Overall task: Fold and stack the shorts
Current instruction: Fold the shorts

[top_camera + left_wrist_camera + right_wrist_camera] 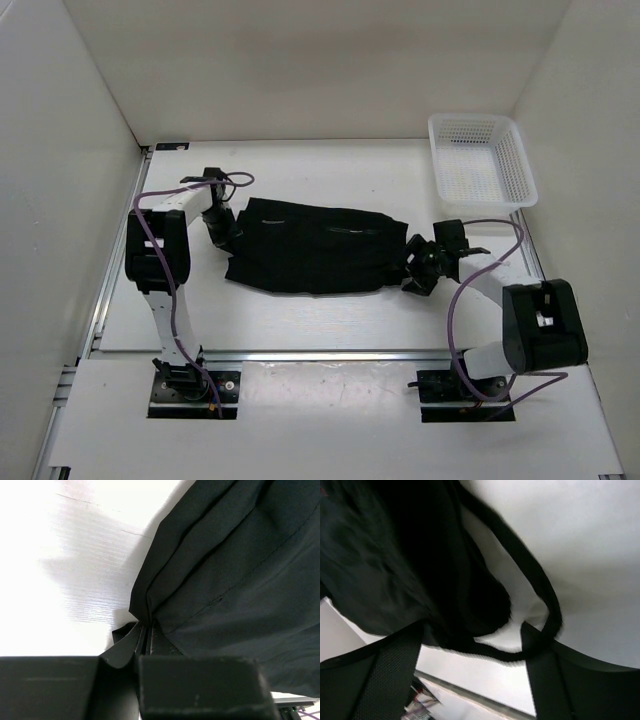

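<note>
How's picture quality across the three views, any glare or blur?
Top external: evenly lit, though the shorts read as a flat black mass. Left wrist: table blown out white, fabric seams sharp. Right wrist: soft and blurred, drawstring smeared.

White table (330, 180), black shorts (315, 250) flat across its middle, white basket (482, 160) at far right corner.

The shorts (310, 250): matt black cloth, soft and creased, with fine stitched seams. The drawstring (542, 595), between the right gripper (472, 652) fingers (390, 680): woven black cord. These fingers: matt black, finely stippled. The table (75, 580) beside the left gripper (144, 640): smooth white, faintly grained. The basket (480, 165) beyond the right gripper: white plastic mesh.
</note>
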